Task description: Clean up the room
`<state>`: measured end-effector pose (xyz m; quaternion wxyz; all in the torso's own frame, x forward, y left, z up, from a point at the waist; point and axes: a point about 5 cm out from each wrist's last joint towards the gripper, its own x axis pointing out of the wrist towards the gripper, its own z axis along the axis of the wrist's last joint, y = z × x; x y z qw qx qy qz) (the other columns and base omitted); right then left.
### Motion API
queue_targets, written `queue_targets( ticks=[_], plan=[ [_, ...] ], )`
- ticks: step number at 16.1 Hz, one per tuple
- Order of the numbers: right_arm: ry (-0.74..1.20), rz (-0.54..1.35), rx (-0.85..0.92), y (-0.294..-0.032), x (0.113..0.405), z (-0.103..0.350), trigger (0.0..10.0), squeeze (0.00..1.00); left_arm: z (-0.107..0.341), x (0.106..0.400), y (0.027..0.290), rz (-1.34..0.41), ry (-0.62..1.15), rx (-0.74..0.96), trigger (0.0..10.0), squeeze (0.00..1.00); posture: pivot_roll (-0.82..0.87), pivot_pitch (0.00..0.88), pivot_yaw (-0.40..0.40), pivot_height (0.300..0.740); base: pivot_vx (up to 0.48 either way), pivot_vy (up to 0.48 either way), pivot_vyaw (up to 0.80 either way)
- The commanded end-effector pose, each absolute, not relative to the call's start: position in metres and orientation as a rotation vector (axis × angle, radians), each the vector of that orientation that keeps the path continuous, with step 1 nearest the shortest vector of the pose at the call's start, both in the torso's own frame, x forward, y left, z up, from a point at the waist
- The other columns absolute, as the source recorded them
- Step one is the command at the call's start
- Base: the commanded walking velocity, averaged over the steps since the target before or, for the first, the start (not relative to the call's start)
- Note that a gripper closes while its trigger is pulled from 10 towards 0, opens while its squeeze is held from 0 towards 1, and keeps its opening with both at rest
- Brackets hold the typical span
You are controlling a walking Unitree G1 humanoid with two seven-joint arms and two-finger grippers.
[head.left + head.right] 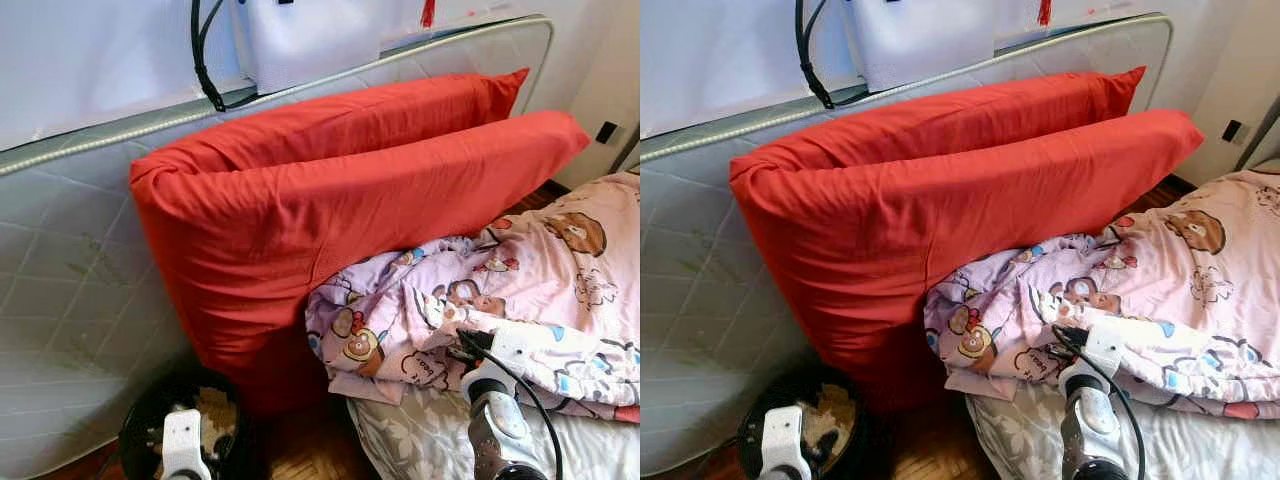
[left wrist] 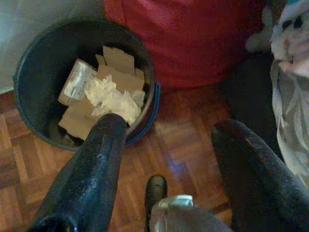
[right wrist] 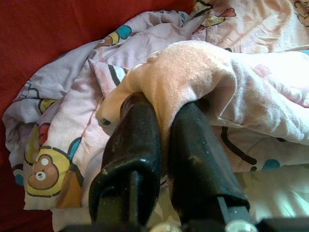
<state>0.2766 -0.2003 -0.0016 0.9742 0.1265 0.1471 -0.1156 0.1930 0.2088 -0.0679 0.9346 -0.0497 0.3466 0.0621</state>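
A pink cartoon-bear blanket (image 1: 540, 290) lies bunched on the bed, its crumpled end against a big folded red cushion (image 1: 330, 210). My right gripper (image 3: 164, 104) is at the blanket's near edge, shut on a fold of its fuzzy pink underside (image 3: 193, 67). My right arm (image 1: 495, 400) reaches up from the bottom right. Lower left, my left gripper (image 2: 166, 135) hangs open over the parquet beside a black waste bin (image 2: 29, 96), its fingers (image 2: 96, 159) holding nothing. The bin (image 1: 145, 425) holds cardboard scraps and crumpled paper (image 2: 111, 96).
A grey quilted mattress (image 1: 70, 270) stands on edge along the wall behind the cushion. A black cable (image 1: 205, 60) hangs over its top. The bed's floral sheet (image 1: 420, 440) shows under the blanket. Parquet floor (image 2: 178, 140) lies between bin and bed.
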Motion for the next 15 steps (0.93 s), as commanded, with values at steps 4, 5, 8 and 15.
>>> queue_targets(
  ticks=[4, 5, 8, 15],
  plan=[
    [0.318, -0.231, 0.245, -0.197, 0.273, -0.006, 10.0, 0.0, -0.076, 0.181, 0.208, 0.119, 0.766, -0.105, 10.0, 0.0, 0.0, 0.0, 0.053, 0.74, 0.0, 0.0, 0.0],
    [0.32, -0.227, 0.243, -0.195, 0.273, -0.006, 10.0, 0.0, -0.078, 0.179, 0.207, 0.118, 0.785, -0.108, 10.0, 0.0, 0.0, 0.0, 0.054, 0.74, 0.0, 0.0, 0.0],
    [0.32, -0.228, 0.242, -0.195, 0.273, -0.006, 10.0, 0.0, -0.081, 0.173, 0.206, 0.113, 0.822, -0.106, 10.0, 0.0, 0.01, 0.0, 0.052, 0.74, 0.0, 0.0, 0.0],
    [0.323, -0.226, 0.229, -0.199, 0.275, -0.005, 10.0, 0.0, -0.089, 0.159, 0.208, 0.133, 0.901, -0.104, 10.0, 0.0, 0.01, 0.0, 0.024, 0.74, 0.0, 0.0, 0.0]
  ],
)
